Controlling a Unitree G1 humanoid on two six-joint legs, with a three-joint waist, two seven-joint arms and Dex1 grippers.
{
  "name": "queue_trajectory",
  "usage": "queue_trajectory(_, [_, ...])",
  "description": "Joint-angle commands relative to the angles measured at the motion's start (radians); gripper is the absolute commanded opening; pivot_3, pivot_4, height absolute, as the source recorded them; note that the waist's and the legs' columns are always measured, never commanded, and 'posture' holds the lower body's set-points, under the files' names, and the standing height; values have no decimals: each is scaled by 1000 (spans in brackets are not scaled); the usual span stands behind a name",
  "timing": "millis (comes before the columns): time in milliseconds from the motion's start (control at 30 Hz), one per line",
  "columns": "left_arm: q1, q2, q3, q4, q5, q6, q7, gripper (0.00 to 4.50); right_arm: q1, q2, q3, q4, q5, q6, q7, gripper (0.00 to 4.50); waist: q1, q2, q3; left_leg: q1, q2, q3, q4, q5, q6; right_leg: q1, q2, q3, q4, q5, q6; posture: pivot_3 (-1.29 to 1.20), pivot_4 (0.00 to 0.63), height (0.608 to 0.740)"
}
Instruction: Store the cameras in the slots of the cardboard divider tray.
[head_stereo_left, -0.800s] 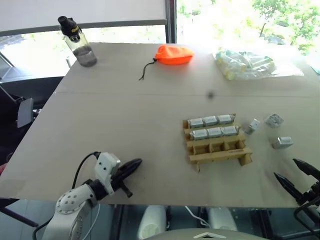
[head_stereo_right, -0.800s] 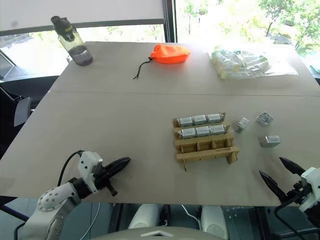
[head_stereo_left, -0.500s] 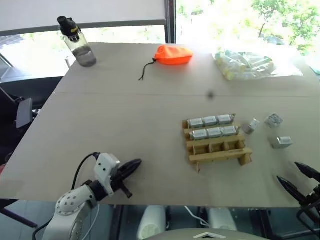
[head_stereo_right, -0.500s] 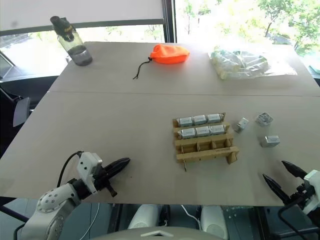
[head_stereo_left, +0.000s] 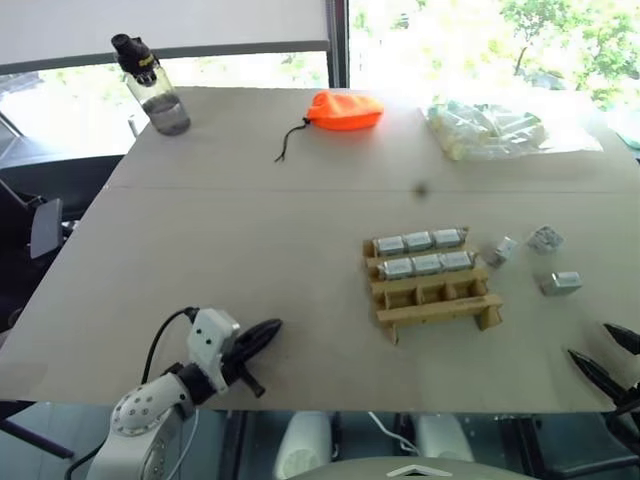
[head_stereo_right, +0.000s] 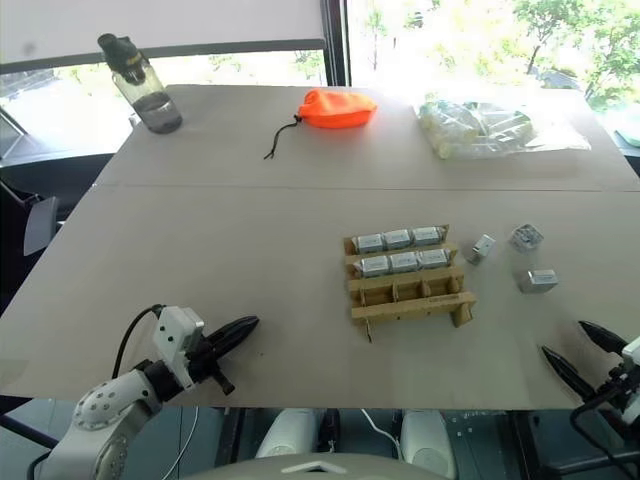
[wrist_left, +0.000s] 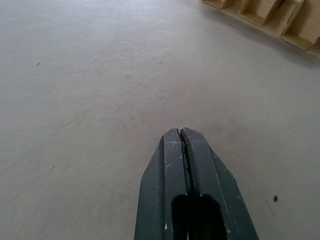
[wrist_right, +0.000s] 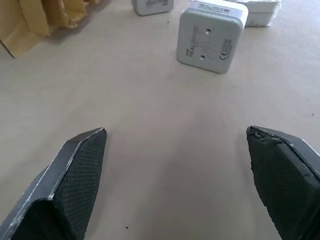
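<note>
What the things look like they are made of

The counter (head_stereo_left: 250, 230) is matt and smooth; the tray (head_stereo_left: 432, 294) is dull brown cardboard. The cameras (head_stereo_left: 418, 241) look like matt grey plastic. The pouch (head_stereo_left: 345, 110) is soft orange cloth, the bag (head_stereo_left: 490, 128) clear shiny plastic, the right claw (wrist_right: 175, 165) rough black.

This is looking like an office or a lab test room set beside large windows. A wide pale grey table (head_stereo_left: 250, 240), made of two tops meeting at a seam, is taking up most of the space and is standing right against the glass, where a white roller blind (head_stereo_left: 170, 25) is hanging partway down and sunlit green trees (head_stereo_right: 560, 30) are showing outside. Loose working items are lying along the far edge: a clear water bottle (head_stereo_left: 152, 85) with a black cap, an orange drawstring pouch (head_stereo_left: 345, 110) and a clear bag of pale greenish items (head_stereo_left: 495, 128).
</note>
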Motion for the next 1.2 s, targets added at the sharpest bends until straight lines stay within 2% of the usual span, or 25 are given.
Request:
queue_trajectory(33, [2,19,8,-33,1,-6,-5,0,-20,-66,-20,16,-21,-25,26,4426,0,-1,0,0,0,0,0,0,0,0,0,0,0,0,0,0,150,726])
queue_trajectory(100, [-32,62,31,-70,-68,32,-64,0,-66,-161,-8,26,-55,-6,47,4426,0,-1,0,0,0,0,0,0,0,0,0,0,1,0,0,0,150,726])
queue_trajectory(167, [-46,140,64,-128,-214,101,-189,0,-139,-270,9,49,-85,5,81,4426,-3,-2,2,1,0,2,1,0,0,0,0,2,2,0,0,0,150,726])
queue_trajectory(467, [-117,375,150,-195,-451,213,-485,0,-436,-495,192,128,-192,19,220,4426,0,-2,4,2,2,3,3,0,-1,0,3,2,2,2,1,0,150,726])
queue_trajectory(667, [-201,435,163,-216,-517,253,-557,0,-639,-521,374,108,-259,59,321,4426,-2,-4,7,1,2,5,4,3,-5,0,3,4,2,3,1,0,150,726])
queue_trajectory(867, [-295,426,164,-268,-548,283,-495,0,-818,-518,518,217,-354,50,389,4426,0,-3,11,0,2,4,6,3,-6,-1,3,3,2,4,1,0,150,726])
queue_trajectory(933, [-324,422,156,-284,-514,276,-455,0,-855,-514,551,248,-380,43,401,4426,0,-3,12,-4,2,2,8,3,-6,-2,2,1,2,4,0,0,150,726])
queue_trajectory(1200, [-364,403,136,-331,-460,275,-366,0,-945,-496,624,307,-424,43,432,4426,-4,-2,13,-4,2,3,10,3,-6,-2,2,1,2,4,1,0,150,726])
